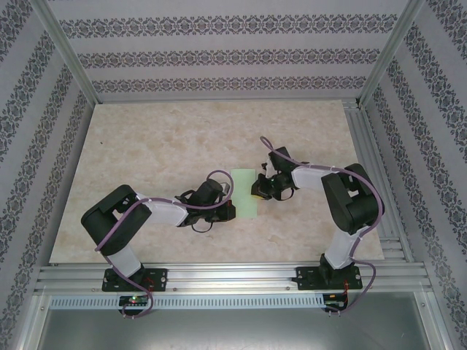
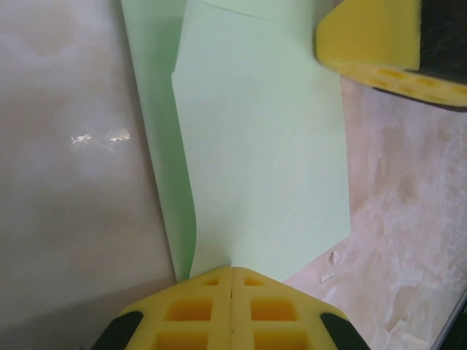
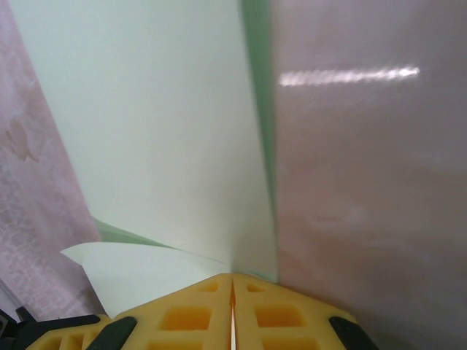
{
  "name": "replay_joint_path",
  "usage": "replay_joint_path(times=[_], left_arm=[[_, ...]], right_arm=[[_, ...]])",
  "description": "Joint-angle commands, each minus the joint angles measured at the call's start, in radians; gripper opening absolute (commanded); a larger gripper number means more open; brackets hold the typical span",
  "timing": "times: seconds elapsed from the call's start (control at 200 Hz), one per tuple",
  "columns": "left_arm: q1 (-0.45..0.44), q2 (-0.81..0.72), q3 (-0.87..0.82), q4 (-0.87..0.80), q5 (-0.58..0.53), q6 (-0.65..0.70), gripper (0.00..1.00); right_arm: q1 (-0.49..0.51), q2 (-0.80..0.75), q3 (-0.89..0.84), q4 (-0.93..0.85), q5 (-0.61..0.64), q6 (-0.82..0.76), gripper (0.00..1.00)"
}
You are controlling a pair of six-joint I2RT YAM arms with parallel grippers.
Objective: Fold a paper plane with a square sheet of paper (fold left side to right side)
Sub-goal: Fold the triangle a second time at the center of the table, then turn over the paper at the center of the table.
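Observation:
The square sheet of paper (image 1: 244, 195) lies mid-table as a narrow pale green doubled strip. My left gripper (image 1: 232, 210) sits at its near left corner and my right gripper (image 1: 257, 191) at its right edge. In the left wrist view the left gripper (image 2: 232, 270) is shut, and the upper layer of the paper (image 2: 263, 160) curves up into its yellow tips. A yellow right fingertip (image 2: 368, 36) shows at the far corner. In the right wrist view the right gripper (image 3: 233, 275) is shut where the paper (image 3: 160, 131) layers meet, with a loose flap (image 3: 139, 270) lifted to the left.
The beige marble tabletop (image 1: 160, 146) spreads around the paper. Aluminium rails (image 1: 219, 277) run along the near edge and right side. Patterned walls (image 1: 219, 58) close in the back and sides. Small white specks (image 2: 332, 259) lie on the table near the paper's corner.

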Motion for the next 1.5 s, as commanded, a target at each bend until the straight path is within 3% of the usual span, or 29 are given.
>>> replay_joint_path(times=[0.0, 0.42, 0.654, 0.859, 0.939, 1.129, 1.494], left_arm=[[0.002, 0.029, -0.059, -0.17, -0.03, -0.008, 0.06], [0.002, -0.027, -0.08, -0.175, -0.037, -0.019, 0.13], [0.002, -0.127, -0.024, -0.285, -0.058, 0.007, 0.19], [0.045, -0.259, 0.028, -0.365, -0.067, 0.04, 0.43], [0.074, -0.271, 0.047, -0.341, -0.038, 0.055, 0.47], [0.111, -0.18, 0.155, -0.315, 0.012, 0.126, 0.5], [0.16, 0.025, 0.291, -0.247, 0.098, 0.168, 0.47]], right_arm=[[-0.053, 0.009, 0.007, -0.024, 0.124, -0.037, 0.09], [-0.055, 0.03, 0.013, -0.037, 0.114, -0.046, 0.09], [-0.058, -0.054, 0.03, -0.045, 0.096, -0.049, 0.11], [-0.081, -0.22, 0.007, -0.079, 0.113, -0.068, 0.31], [-0.091, -0.267, -0.026, -0.081, 0.115, -0.074, 0.36], [-0.112, -0.348, -0.14, -0.008, 0.077, -0.051, 0.41], [-0.113, -0.417, -0.254, 0.074, 0.019, -0.018, 0.47]])
